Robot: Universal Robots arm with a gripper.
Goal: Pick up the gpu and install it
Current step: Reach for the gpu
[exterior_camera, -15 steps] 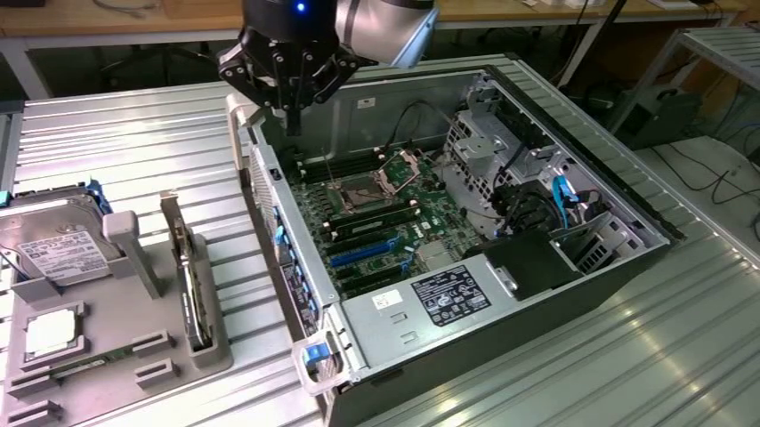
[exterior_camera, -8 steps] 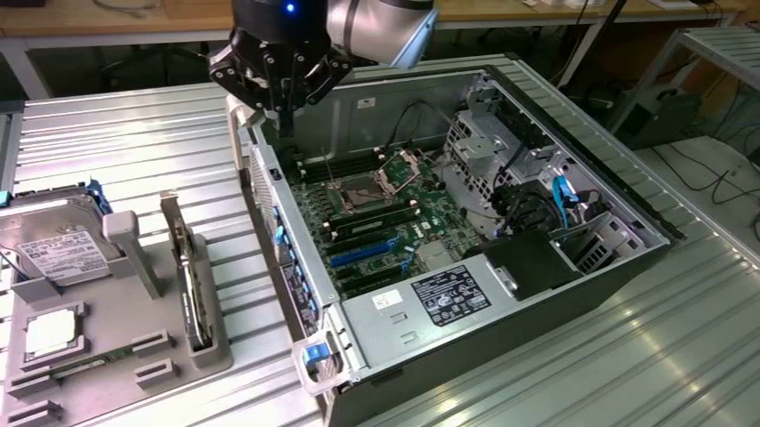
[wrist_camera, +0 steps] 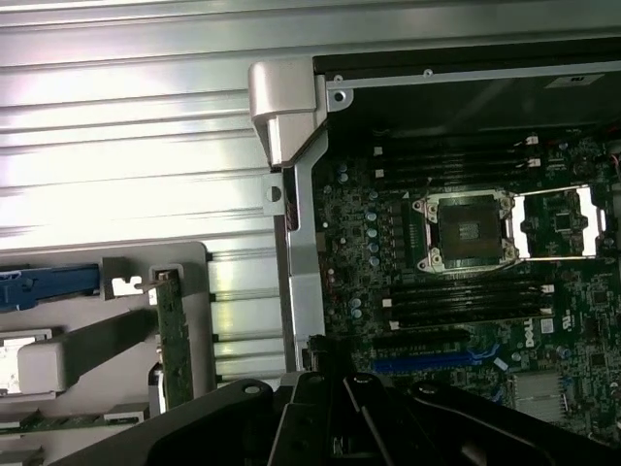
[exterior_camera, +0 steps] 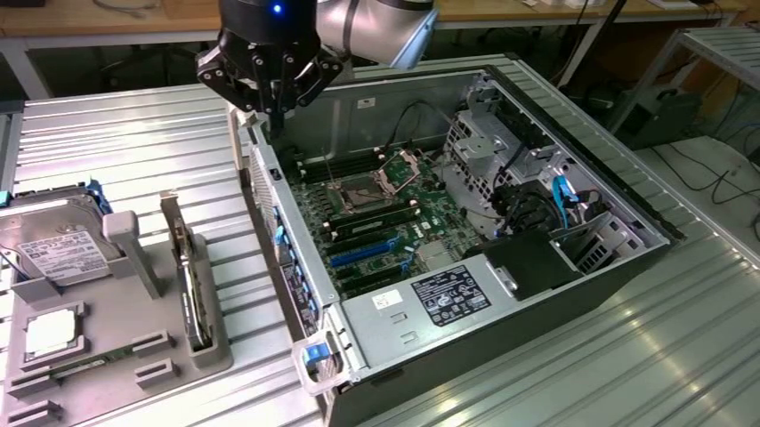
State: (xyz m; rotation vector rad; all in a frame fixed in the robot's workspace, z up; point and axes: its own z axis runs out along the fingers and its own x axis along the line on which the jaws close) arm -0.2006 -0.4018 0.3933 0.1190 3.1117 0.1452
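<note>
**1. Gripper.** I read the gripper [exterior_camera: 276, 124] as hanging over the far end of the open computer case [exterior_camera: 618, 205], above the case wall on the exterior view's left. Its fingers are pressed together, tips pointing down, with nothing between them. In the wrist view the gripper [wrist_camera: 325, 374] sits over that same silver wall of the computer case [wrist_camera: 301, 243], just beside the edge of the motherboard [wrist_camera: 456, 320].

**2. Task item.** The gpu [exterior_camera: 188, 285] stands on its long edge in a slot of the gray holder [exterior_camera: 142, 267]. The holder rests on the ribbed metal table [exterior_camera: 119, 142], to the exterior view's left of the case. The card is upright and well apart from the gripper. It is in the holder, not in the case. In the wrist view I see the gpu [wrist_camera: 175, 340] as a thin green strip upright in the gray holder [wrist_camera: 87, 340], with bare table [wrist_camera: 126, 146] between the holder and the case wall.

**3. Surroundings.**
- A hard drive [exterior_camera: 48, 240] with a white label leans in the same holder, farther toward the exterior view's left.
- The case lies on its side, exposing the motherboard [exterior_camera: 392, 222].
- The processor socket [exterior_camera: 356, 196] is near the board's middle, and the blue slots [exterior_camera: 362, 253] lie nearer the camera.
- The wrist view shows the processor socket [wrist_camera: 461, 228] and one blue slot [wrist_camera: 427, 361].
</note>
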